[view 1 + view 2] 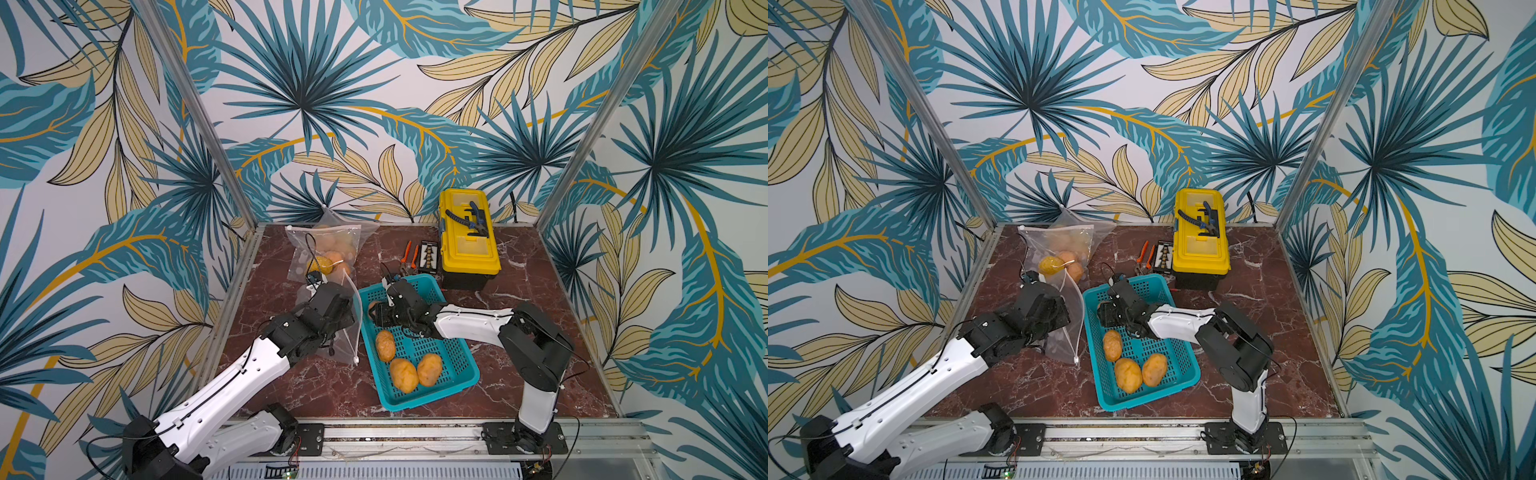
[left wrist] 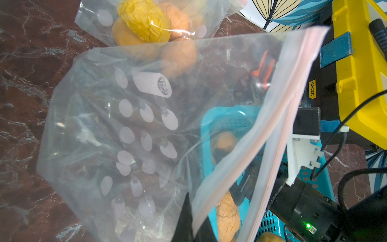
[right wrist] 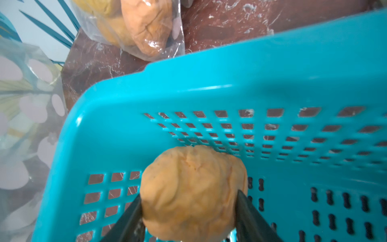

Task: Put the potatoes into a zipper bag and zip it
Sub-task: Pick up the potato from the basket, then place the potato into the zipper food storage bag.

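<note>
Potatoes: one held potato [image 3: 194,174] sits between the fingers of right tool [image 3: 189,199], in the far half of basket [image 1: 430,395] by its left wall.
Right tool: closed around held potato, one finger pressed to each flank; lifted or resting on the basket floor, cannot tell.
Left tool [image 2: 187,211]: clamped tight on the rim of zipper bag [image 2: 146,125], holding it up just beside the basket's left wall.
Zipper bag: clear film with white prints, zip strip [image 2: 293,104] unsealed, mouth turned toward basket, looks empty; how wide it gapes, cannot tell.
Loose potatoes [image 1: 404,375]: three on the basket floor, nearer the front, two of them touching.
Back bag [image 1: 328,249]: second clear bag at the bench's far left, several potatoes inside.
Handling, judged: probably firm and fairly dense; creased, matte skin should give friction; oval shape likely to roll or twist out of a shallow pinch.
Hold point, judged: across the short axis at the widest middle, fingers well down the flanks, not at the tapered ends.
Bag handling, judged: thin, limp and slippery; likely to sag once loaded, so grip at the stiffer zip strip.
Risk, judged: potato catching the bag rim and folding the mouth shut.
Further out: yellow toolbox [image 1: 469,237], orange pliers [image 1: 409,255] and bit case [image 1: 428,257] behind basket on bench [image 1: 291,386].
</note>
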You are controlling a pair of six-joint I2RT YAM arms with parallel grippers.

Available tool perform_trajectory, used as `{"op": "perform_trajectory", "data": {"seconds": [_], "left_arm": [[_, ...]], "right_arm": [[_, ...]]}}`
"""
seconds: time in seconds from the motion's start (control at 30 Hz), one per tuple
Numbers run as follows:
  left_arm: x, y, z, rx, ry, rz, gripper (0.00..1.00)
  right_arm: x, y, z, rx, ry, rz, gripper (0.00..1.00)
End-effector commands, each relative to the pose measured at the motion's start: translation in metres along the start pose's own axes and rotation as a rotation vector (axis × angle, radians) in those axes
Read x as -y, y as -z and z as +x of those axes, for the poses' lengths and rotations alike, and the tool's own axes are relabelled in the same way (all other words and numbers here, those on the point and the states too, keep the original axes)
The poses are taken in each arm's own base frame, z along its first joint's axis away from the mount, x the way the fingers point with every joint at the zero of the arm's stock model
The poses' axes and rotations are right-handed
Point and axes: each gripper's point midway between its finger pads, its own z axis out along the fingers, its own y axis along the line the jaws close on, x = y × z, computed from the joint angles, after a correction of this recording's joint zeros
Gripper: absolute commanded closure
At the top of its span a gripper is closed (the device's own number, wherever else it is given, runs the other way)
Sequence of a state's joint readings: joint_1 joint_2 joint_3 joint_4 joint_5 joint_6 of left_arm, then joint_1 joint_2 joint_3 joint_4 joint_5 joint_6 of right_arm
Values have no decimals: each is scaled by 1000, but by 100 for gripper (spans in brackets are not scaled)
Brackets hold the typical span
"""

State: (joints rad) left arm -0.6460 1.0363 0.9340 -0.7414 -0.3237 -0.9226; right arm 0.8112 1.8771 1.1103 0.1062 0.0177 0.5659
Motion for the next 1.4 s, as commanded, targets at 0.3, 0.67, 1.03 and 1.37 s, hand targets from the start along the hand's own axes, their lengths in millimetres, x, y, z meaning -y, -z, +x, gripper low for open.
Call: {"op": "perform_trajectory", "data": {"seconds": [0.3,0.67,1.03,1.37], "left_arm": [[22,8,-3,-42,-34,78,100],[37,-5,7,-116,-76,89,100],[40,-10,9,-135,-84,88,100],[41,-10,10,-139,-85,92,100]], "right_arm": [[7,65,-11,95,42,11,64],[19,132,-18,230,77,20,69],[-34,190,-39,296,138,-229,72],[-103,184,-50,238,174,-498,75]]}}
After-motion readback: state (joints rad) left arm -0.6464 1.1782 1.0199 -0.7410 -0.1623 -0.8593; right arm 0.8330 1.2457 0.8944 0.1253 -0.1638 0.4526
